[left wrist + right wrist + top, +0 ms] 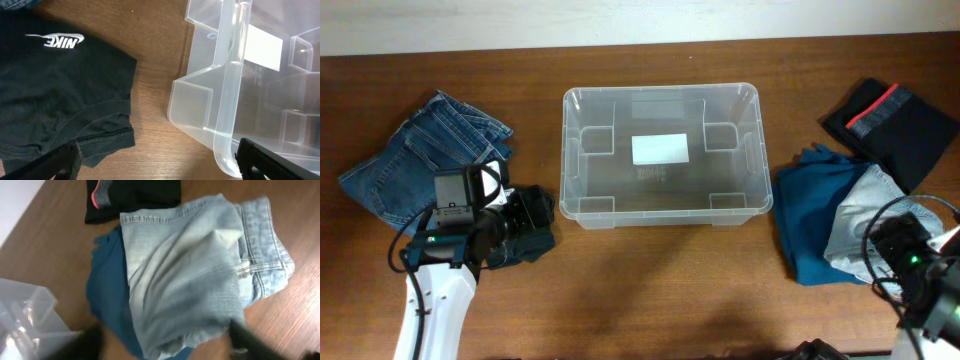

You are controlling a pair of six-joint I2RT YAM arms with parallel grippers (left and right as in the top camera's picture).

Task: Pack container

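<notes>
The clear plastic container (563, 150) stands empty at mid-table, with a white label (660, 148) on its base. Its corner also shows in the left wrist view (227, 100) and the right wrist view (25, 322). My left gripper (527, 222) is open just off the container's front left corner, over bare wood (160, 167), next to a black Nike shirt (55, 90). My right gripper (892, 245) is open above a pair of light blue jeans (190, 270), one finger on each side of the fabric's lower edge (167, 347). The right wrist view is blurred.
Dark blue jeans (420, 155) lie at the far left. A teal garment (815, 220) lies under the light jeans on the right. A black garment with a red stripe (895, 125) lies at the back right.
</notes>
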